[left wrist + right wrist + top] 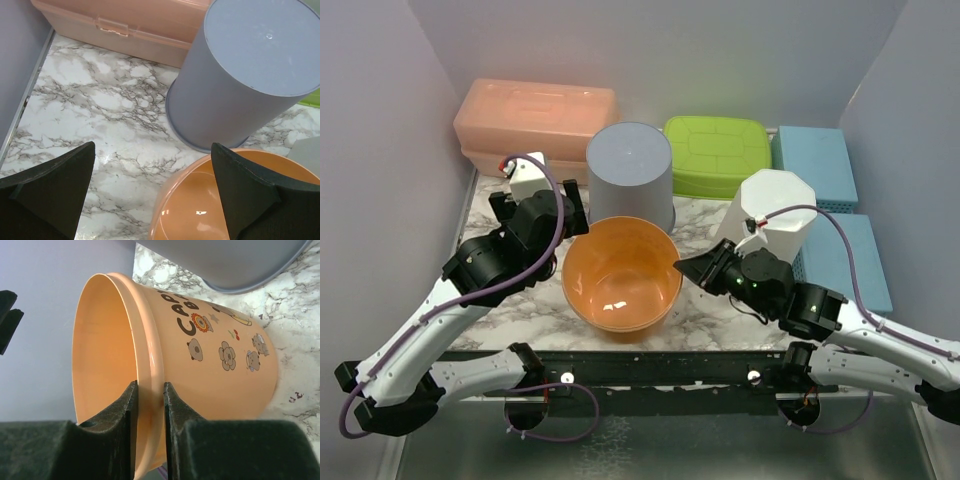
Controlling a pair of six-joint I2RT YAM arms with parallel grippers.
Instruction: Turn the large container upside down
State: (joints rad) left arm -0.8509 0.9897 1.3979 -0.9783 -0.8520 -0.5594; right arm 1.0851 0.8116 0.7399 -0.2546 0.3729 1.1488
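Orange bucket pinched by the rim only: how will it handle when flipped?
Probably light: the orange bucket looks empty and thin-walled. Its glossy rim may slip or pivot in the right gripper, which pinches one edge only. Round, so it likely rolls if it lands sideways.

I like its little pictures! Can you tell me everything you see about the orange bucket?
The orange bucket looks like shiny plastic, round, with a thick rim and nothing inside. Its side shows dark letters, flowers and little bear faces. It stands upright, mouth up, on the marble table, beside the upside-down grey bin. The right gripper pinches its rim.
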